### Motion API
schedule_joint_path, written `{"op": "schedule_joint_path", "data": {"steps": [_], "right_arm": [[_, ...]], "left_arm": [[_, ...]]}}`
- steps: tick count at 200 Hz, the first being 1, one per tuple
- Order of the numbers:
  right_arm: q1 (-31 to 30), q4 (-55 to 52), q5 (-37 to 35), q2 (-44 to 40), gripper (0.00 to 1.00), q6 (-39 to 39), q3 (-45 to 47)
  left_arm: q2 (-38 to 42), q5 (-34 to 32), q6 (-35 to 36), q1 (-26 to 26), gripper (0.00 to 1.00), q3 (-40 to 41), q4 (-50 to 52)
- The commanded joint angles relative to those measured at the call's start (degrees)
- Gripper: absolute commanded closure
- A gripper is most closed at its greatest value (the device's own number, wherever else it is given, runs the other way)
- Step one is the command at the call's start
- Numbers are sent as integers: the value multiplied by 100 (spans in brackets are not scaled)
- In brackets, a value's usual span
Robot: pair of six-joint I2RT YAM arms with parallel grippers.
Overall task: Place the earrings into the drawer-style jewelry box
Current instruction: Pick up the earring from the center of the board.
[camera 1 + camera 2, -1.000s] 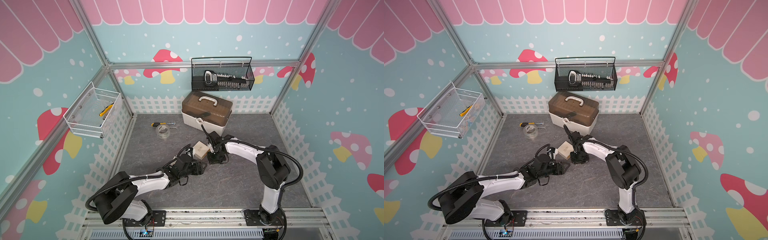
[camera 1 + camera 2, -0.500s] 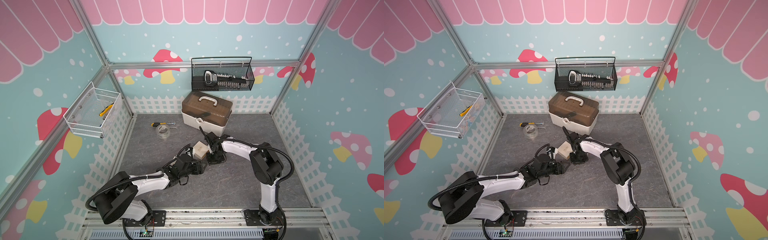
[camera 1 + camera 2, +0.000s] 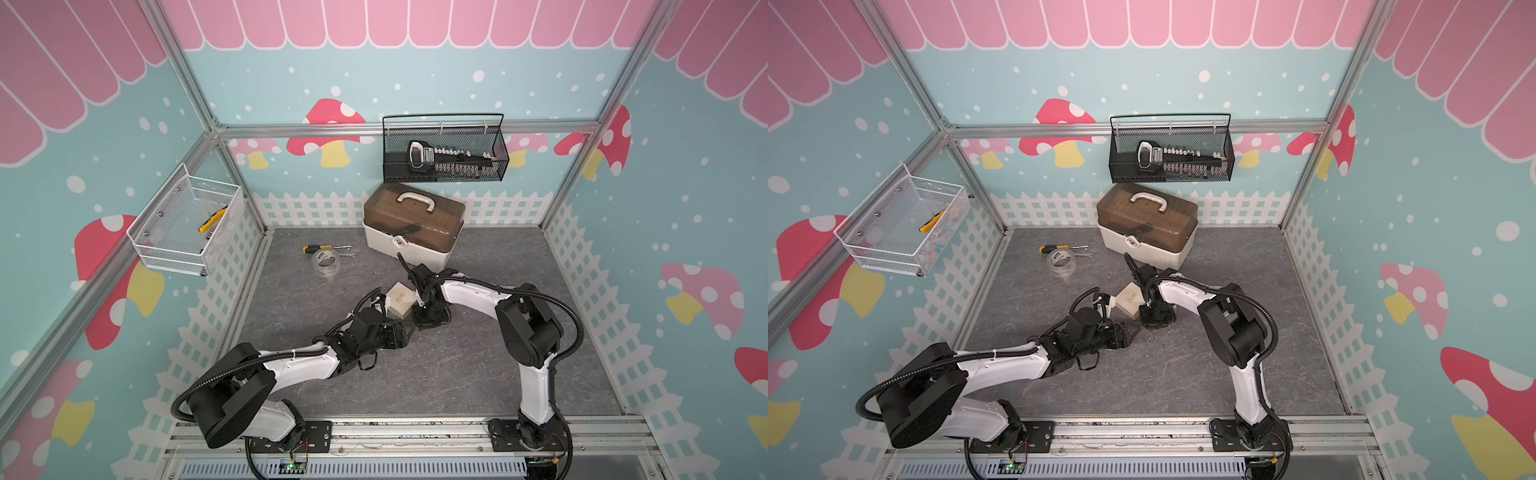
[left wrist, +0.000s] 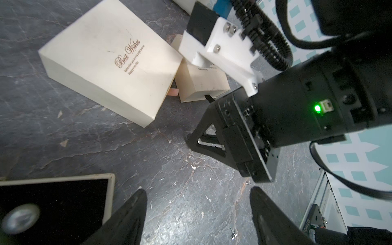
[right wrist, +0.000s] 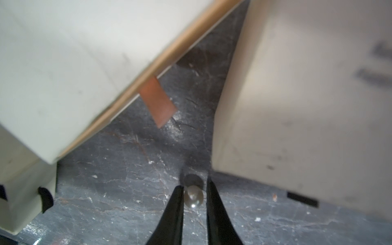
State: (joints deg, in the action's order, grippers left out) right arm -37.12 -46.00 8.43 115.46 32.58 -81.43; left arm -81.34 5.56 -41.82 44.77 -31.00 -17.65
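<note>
In the right wrist view a small pearl earring (image 5: 193,197) sits on the grey floor between the fingertips of my right gripper (image 5: 194,191), which is closing on it. A cream jewelry box (image 5: 63,63) with a pink pull tab (image 5: 158,104) and a second cream box (image 5: 307,95) lie just beyond. My left gripper (image 4: 198,193) hangs open over bare floor. A tiny pin-like earring (image 4: 234,234) lies near one finger. A black-lined drawer (image 4: 110,201) lies beside it, holding a blurred silvery ball. In both top views the grippers meet beside the box (image 3: 401,299).
A brown-lidded toolbox (image 3: 413,226) stands at the back. A tape roll (image 3: 326,262) and a screwdriver (image 3: 322,248) lie to its left. A black wire basket (image 3: 444,153) hangs on the back wall and a white one (image 3: 187,224) on the left wall.
My right gripper's jaws have narrowed onto the pearl earring and the right arm's elbow has shifted a little. The left arm has stayed put.
</note>
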Motion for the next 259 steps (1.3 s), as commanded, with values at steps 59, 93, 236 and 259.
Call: {"op": "schedule_joint_path", "data": {"steps": [59, 93, 236, 259], "right_arm": [[12, -214, -30, 97, 85, 29, -22], [12, -202, -162, -65, 85, 113, 160], [4, 602, 77, -1195, 85, 944, 1693], [6, 564, -43, -1141, 81, 914, 1666]], "left_arm": [[118, -210, -32, 31, 23, 105, 7], [176, -47, 29, 39, 23, 77, 85], [395, -176, 12, 848, 22, 263, 228], [343, -173, 15, 857, 22, 212, 218]]}}
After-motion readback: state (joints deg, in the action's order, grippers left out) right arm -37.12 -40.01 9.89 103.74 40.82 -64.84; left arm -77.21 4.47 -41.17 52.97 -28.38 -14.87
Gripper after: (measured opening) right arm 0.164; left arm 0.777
